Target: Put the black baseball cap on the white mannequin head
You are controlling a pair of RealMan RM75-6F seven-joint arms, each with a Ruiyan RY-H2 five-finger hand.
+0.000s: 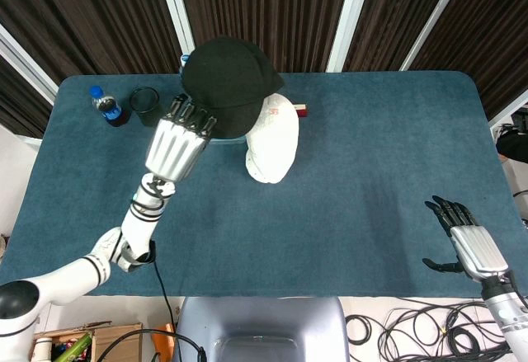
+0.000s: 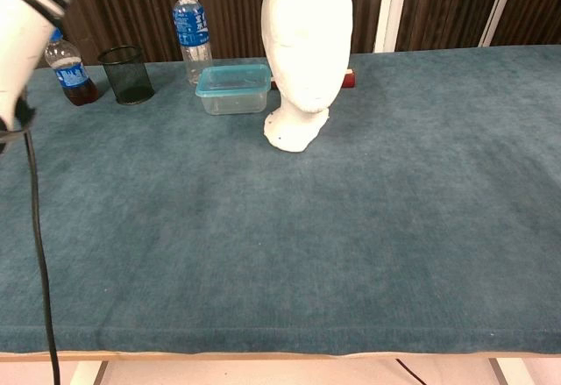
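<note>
Left robot hand [image 1: 176, 143] is raised above the tabletop [image 1: 355, 172], fingers curled over the near edge of the black baseball cap [image 1: 228, 83]; it holds the cap aloft. In the head view the cap overlaps the far left part of the white mannequin head [image 1: 274, 138], whose near and right portions stay exposed. In the chest view only a dark sliver of the cap shows at the top edge, just left of the mannequin crown; the crown itself looks bare there. Whether cap and mannequin are touching cannot be told. The left hand itself is out of the chest frame; only the white forearm [image 2: 31, 17] shows at upper left, with a black cable [image 2: 39, 253] hanging from it.

Mannequin stands upright, about midway across the tabletop and toward its far side, face toward the near edge.

Right robot hand [image 1: 464, 242] sits low at the near right corner of the tabletop, fingers spread apart, thumb out to the side, holding nothing.

Other items, far left area: clear plastic container with teal rim [image 2: 233, 89] just left of the mannequin base; tall water bottle with blue label [image 2: 190, 34] behind it; black mesh cup [image 2: 128, 75] further left; small bottle of dark liquid with blue cap [image 2: 72, 74] leftmost. Small red object [image 2: 350, 76] just right of the mannequin, behind it.
</note>
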